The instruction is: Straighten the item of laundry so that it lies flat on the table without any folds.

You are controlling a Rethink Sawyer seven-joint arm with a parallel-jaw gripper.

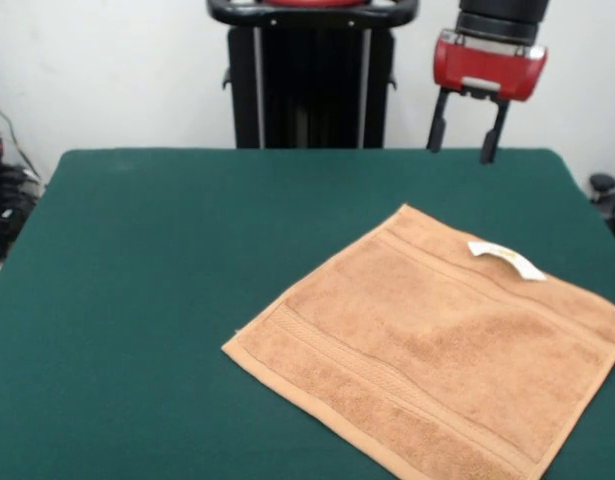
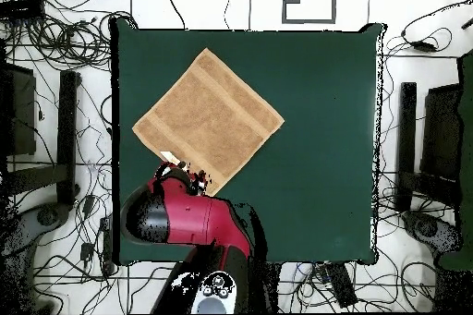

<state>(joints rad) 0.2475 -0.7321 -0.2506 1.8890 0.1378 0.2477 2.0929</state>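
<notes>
The light orange-tan terry towel (image 1: pixel 437 355) lies spread flat on the green table (image 1: pixel 147 300), turned like a diamond, at the right of the front view. Its woven border bands show, and its white label (image 1: pixel 506 259) sits at the far edge. In the overhead view the towel (image 2: pixel 209 119) lies at the table's (image 2: pixel 314 145) upper left. My gripper (image 1: pixel 468 132) hangs open and empty in the air above the towel's far edge, near the label. In the overhead view the red arm (image 2: pixel 189 214) covers the gripper and the towel's lower corner.
The robot's black pedestal (image 1: pixel 309 85) stands behind the table's far edge. Cables and black stands (image 2: pixel 66 127) lie on the floor round the table. The towel's near right side reaches close to the table's edge in the front view.
</notes>
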